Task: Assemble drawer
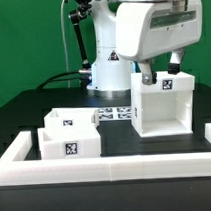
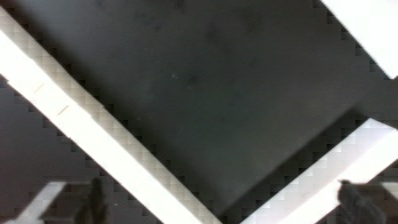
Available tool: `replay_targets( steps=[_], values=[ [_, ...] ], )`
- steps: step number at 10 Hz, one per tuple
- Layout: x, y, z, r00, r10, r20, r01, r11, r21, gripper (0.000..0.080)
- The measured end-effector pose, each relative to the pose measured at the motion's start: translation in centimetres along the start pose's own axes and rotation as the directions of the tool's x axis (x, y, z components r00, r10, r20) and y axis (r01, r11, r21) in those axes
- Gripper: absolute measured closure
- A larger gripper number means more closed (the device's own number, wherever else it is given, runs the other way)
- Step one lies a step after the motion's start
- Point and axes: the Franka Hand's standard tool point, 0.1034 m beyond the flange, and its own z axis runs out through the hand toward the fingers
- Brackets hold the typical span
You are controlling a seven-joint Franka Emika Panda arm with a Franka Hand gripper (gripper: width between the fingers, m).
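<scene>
A white open-front drawer case (image 1: 164, 105) stands on the black table at the exterior view's right, with a tag on its top. Two smaller white open-top drawer boxes (image 1: 70, 133) with tags sit at the left. My gripper (image 1: 160, 73) hangs in front of the case, over the low wall's corner. In the wrist view the gripper (image 2: 214, 206) is open. Its dark fingers (image 2: 71, 204) show at both corners, and the low wall's white bars (image 2: 80, 110) run slantwise between them. The fingers do not touch the case.
The marker board (image 1: 116, 114) lies flat behind the parts, in front of the arm's base. A low white wall (image 1: 107, 165) runs along the table's front and up both sides. Black cables hang behind the arm.
</scene>
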Motion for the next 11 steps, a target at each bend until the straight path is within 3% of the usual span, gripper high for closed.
replay_targets(
  steps=[6,7,9,11],
  values=[
    [0.0,0.0,0.1,0.999,0.041,0.002,-0.041,0.999,0.001,0.015],
    [-0.5,-0.6,-0.1,0.985,0.172,-0.011,-0.172,0.985,-0.01,0.015],
    [-1.4,-2.7,0.0,0.9,0.436,0.017,-0.437,0.899,0.017,0.015],
    [-1.0,-3.0,0.3,0.832,0.555,0.004,-0.555,0.832,0.019,0.015]
  ],
)
